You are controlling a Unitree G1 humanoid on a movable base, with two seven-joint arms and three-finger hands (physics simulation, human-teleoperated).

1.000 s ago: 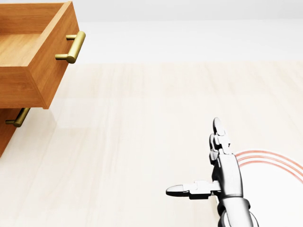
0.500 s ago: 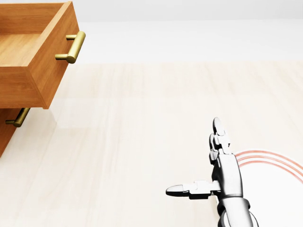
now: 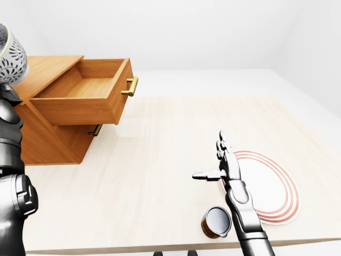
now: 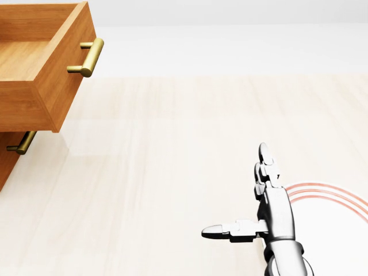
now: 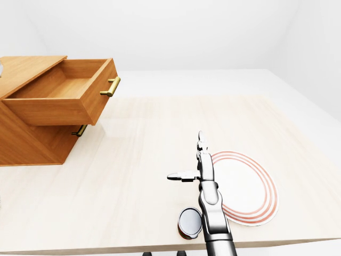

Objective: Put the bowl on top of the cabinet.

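Grey and patterned, the bowl (image 3: 11, 56) seems perched on the left arm (image 3: 10, 160); that hand is hidden, so its grip can't be judged. Right hand (image 3: 229, 168) is spread wide, empty, over the counter (image 3: 149, 160). Carry the bowl right of the arm, above the cabinet (image 3: 50, 69) top, clear of the open drawer (image 3: 85, 93), then lower it level.

- In the left-eye view, the plate (image 3: 269, 186) lies on the table (image 3: 160, 154), toward its right.
- Can (image 3: 216, 222): just left of the plate.
- Right hand (image 3: 226, 168): over the plate's left rim.
- Cabinet (image 3: 48, 141): well left of the plate, with its upper drawer (image 3: 85, 101) out.
- Bowl (image 3: 11, 58): farther left still.
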